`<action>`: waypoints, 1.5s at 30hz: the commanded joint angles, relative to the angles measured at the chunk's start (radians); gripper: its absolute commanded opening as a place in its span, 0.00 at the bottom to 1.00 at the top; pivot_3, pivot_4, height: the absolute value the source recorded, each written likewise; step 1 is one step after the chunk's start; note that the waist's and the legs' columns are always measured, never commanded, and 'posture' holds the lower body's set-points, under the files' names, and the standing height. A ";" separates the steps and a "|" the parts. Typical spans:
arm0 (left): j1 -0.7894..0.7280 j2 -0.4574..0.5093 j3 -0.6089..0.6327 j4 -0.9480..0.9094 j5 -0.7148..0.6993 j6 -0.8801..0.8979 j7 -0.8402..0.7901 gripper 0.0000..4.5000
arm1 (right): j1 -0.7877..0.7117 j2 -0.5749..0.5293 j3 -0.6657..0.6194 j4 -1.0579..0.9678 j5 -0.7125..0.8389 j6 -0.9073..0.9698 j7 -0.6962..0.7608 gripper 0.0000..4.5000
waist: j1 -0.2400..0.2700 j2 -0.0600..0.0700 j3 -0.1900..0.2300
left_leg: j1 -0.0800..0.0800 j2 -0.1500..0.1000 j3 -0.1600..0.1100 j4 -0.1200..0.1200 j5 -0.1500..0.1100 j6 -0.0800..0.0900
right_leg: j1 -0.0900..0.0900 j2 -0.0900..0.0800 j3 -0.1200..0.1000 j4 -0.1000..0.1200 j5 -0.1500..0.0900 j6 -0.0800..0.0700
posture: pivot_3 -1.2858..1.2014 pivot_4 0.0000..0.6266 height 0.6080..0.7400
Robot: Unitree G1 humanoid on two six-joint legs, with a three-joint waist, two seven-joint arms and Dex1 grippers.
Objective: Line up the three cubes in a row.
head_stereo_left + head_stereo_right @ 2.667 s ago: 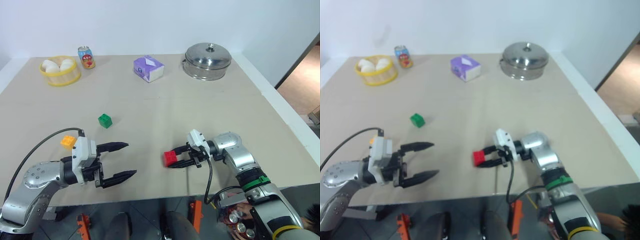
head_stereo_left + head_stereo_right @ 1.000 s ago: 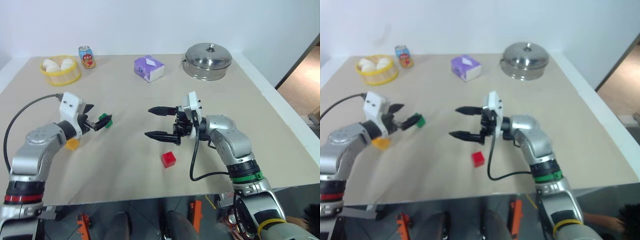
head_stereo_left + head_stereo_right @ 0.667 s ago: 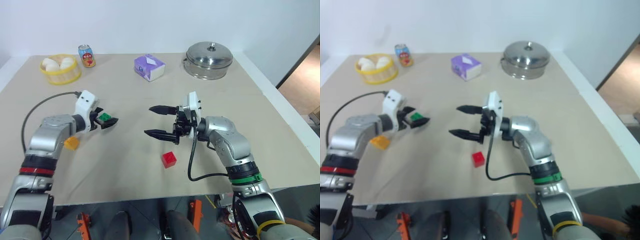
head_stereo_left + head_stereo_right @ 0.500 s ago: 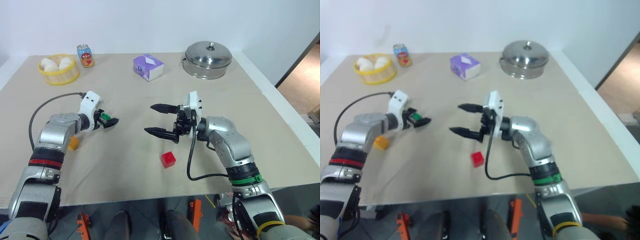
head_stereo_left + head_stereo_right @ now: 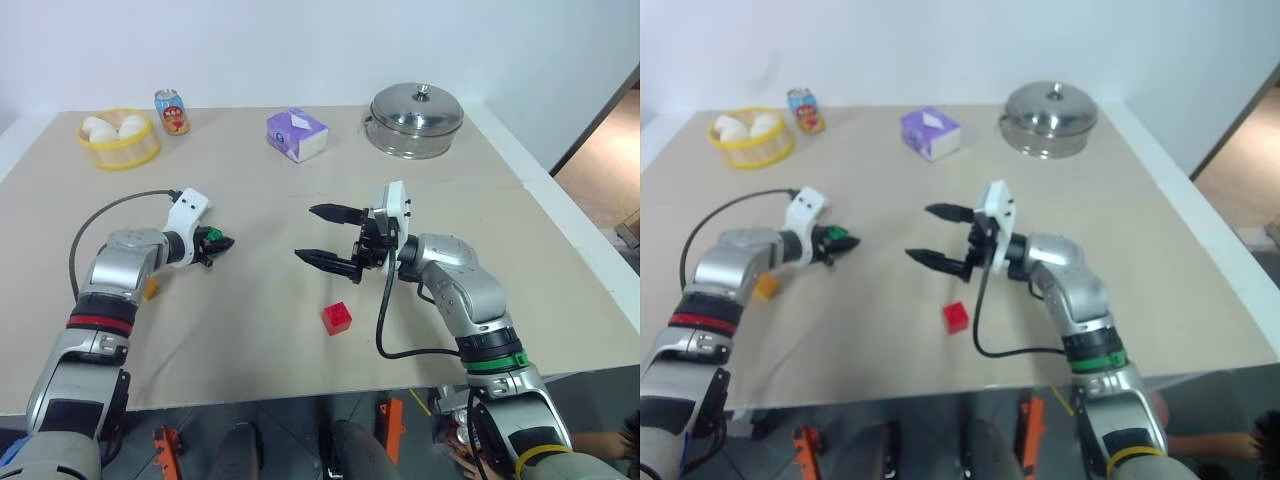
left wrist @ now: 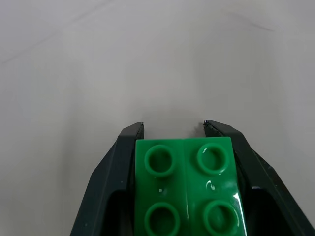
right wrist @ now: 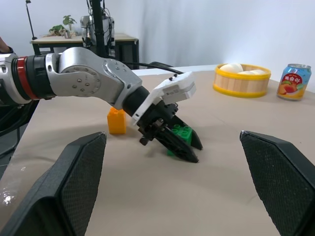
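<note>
Left eye view: pot, tissue box (purple), can behind cubes.

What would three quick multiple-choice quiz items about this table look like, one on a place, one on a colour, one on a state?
1. Where does the red cube lie?
A. In the yellow basket
B. On the bare table in front of the right gripper
C. On top of the steel pot

2. What colour is the cube between the left gripper's fingers?
A. Green
B. Blue
C. White

3. How does the right gripper stand?
A. Shut on a can
B. Shut on the tissue box
C. Open and empty

Answers: 1 B, it sits alone on the table; 2 A, the green cube shows studs between the fingers; 3 C, its fingers stand apart with nothing between them.
</note>
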 commanded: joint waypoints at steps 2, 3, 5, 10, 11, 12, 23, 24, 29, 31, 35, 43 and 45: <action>0.099 0.078 0.010 -0.259 -0.091 -0.125 -0.239 0.31 | 0.001 -0.056 -0.034 -0.081 0.037 0.026 0.046 1.00 | 0.001 0.000 0.000 | 0.000 0.000 0.000 -0.001 0.000 0.000 | -0.001 0.000 0.000 0.000 0.000 0.000 | 0.52 0.24 1.00; 0.129 0.092 0.010 -0.318 -0.119 -0.124 -0.286 0.31 | 0.009 -0.075 -0.033 -0.099 0.045 0.039 0.062 1.00 | 0.001 0.000 0.000 | 0.000 0.000 0.000 -0.001 0.000 0.000 | -0.001 0.000 0.000 0.000 0.000 0.000 | 0.52 0.24 1.00; 0.166 0.105 0.007 -0.412 -0.140 -0.082 -0.298 0.31 | 0.034 -0.127 -0.027 -0.140 0.051 0.057 0.105 1.00 | 0.002 0.000 0.000 | 0.000 0.000 0.000 -0.001 0.000 0.000 | 0.000 -0.001 0.000 0.000 0.000 0.000 | 0.52 0.24 1.00; 0.279 0.135 -0.038 -0.648 -0.149 -0.023 -0.304 0.31 | 0.106 -0.261 -0.018 -0.225 0.053 0.085 0.205 1.00 | 0.003 0.000 0.000 | 0.000 -0.001 0.000 0.002 0.000 0.000 | 0.001 -0.001 0.001 0.000 0.000 0.001 | 0.52 0.24 1.00; 0.298 0.139 -0.051 -0.689 -0.147 -0.012 -0.303 0.31 | 0.117 -0.280 -0.018 -0.235 0.052 0.086 0.216 1.00 | 0.003 0.000 0.000 | 0.001 -0.001 0.001 0.003 0.000 0.000 | 0.001 -0.002 0.001 0.000 0.000 0.001 | 0.52 0.24 1.00; 0.314 0.139 -0.066 -0.724 -0.146 0.002 -0.296 0.31 | 0.123 -0.294 -0.019 -0.240 0.049 0.085 0.221 1.00 | 0.003 0.000 0.000 | 0.001 -0.001 0.001 0.003 0.000 0.000 | 0.002 -0.002 0.001 0.000 0.000 0.001 | 0.52 0.24 1.00; 0.348 0.093 -0.192 -0.793 -0.114 0.066 -0.231 0.31 | 0.145 -0.330 -0.023 -0.283 0.042 0.102 0.215 1.00 | 0.001 0.000 0.000 | 0.002 0.000 0.000 0.005 0.003 0.004 | 0.002 0.000 0.002 0.000 0.002 -0.001 | 0.52 0.24 1.00; 0.344 0.086 -0.201 -0.785 -0.109 0.064 -0.226 0.31 | 0.148 -0.331 -0.023 -0.287 0.041 0.103 0.213 1.00 | 0.002 0.000 0.000 | 0.002 -0.001 0.000 0.005 0.003 0.004 | 0.002 0.000 0.002 0.000 0.002 -0.001 | 0.52 0.24 1.00; 0.321 0.059 -0.237 -0.746 -0.080 0.043 -0.212 0.31 | 0.161 -0.334 -0.027 -0.301 0.041 0.111 0.202 1.00 | 0.002 0.000 0.000 | 0.001 -0.001 0.001 0.005 0.003 0.004 | 0.002 -0.001 0.002 0.000 0.004 0.002 | 0.52 0.24 1.00; 0.316 0.049 -0.244 -0.738 -0.076 0.038 -0.213 0.31 | 0.164 -0.336 -0.029 -0.307 0.042 0.116 0.199 1.00 | 0.001 0.000 0.000 | 0.001 -0.001 0.001 0.005 0.003 0.004 | 0.002 -0.001 0.002 0.000 0.004 0.002 | 0.52 0.24 1.00; 0.307 0.038 -0.263 -0.711 -0.053 0.001 -0.220 0.31 | 0.172 -0.341 -0.034 -0.317 0.045 0.122 0.192 1.00 | 0.002 0.000 0.000 | 0.001 -0.001 0.000 0.005 0.003 0.004 | 0.002 0.000 0.002 0.000 0.004 0.002 | 0.52 0.24 1.00; 0.293 0.025 -0.274 -0.651 -0.029 -0.075 -0.247 0.31 | 0.180 -0.344 -0.036 -0.331 0.049 0.131 0.179 1.00 | 0.002 0.000 0.000 | 0.001 -0.002 0.000 0.005 0.003 0.004 | 0.002 -0.001 0.002 0.000 0.004 0.002 | 0.52 0.24 1.00; 0.291 0.025 -0.274 -0.634 -0.027 -0.089 -0.256 0.31 | 0.179 -0.343 -0.036 -0.331 0.049 0.132 0.178 1.00 | 0.002 0.000 0.000 | 0.001 -0.002 0.000 0.005 0.003 0.004 | 0.002 -0.001 0.002 0.000 0.004 0.002 | 0.52 0.24 1.00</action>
